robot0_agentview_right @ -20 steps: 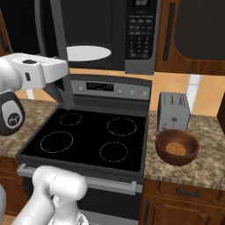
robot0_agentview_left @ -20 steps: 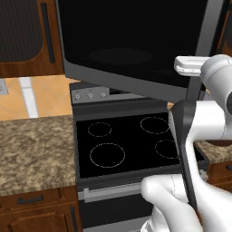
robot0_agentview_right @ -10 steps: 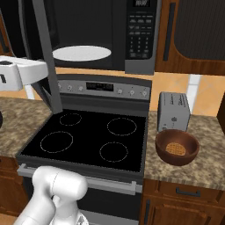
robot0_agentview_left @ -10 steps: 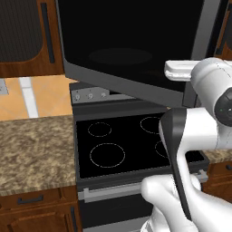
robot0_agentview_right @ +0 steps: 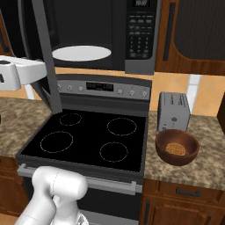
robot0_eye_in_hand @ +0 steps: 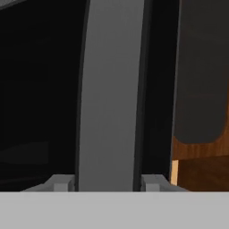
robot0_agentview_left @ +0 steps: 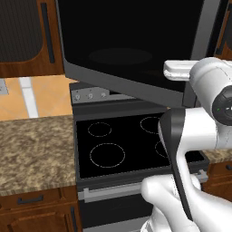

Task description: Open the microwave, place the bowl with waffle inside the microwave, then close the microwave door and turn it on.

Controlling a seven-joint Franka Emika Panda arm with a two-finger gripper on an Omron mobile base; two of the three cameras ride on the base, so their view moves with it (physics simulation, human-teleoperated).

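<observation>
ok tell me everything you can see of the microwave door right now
The microwave door is a wide panel of dark, glossy glass in a grey metal frame, swung wide open to the left of the microwave, out over the stove. From the right base view its grey edge runs as a slanted bar down past the white turntable plate. In the hand view the door's grey handle stands upright between the two fingertips of the claw, close against it; real contact cannot be told.

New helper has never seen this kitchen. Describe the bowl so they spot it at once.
Find the stove; on the counter to its right stands a grey toaster. The bowl sits just in front of it: round, dark brown wood, holding a waffle.
</observation>
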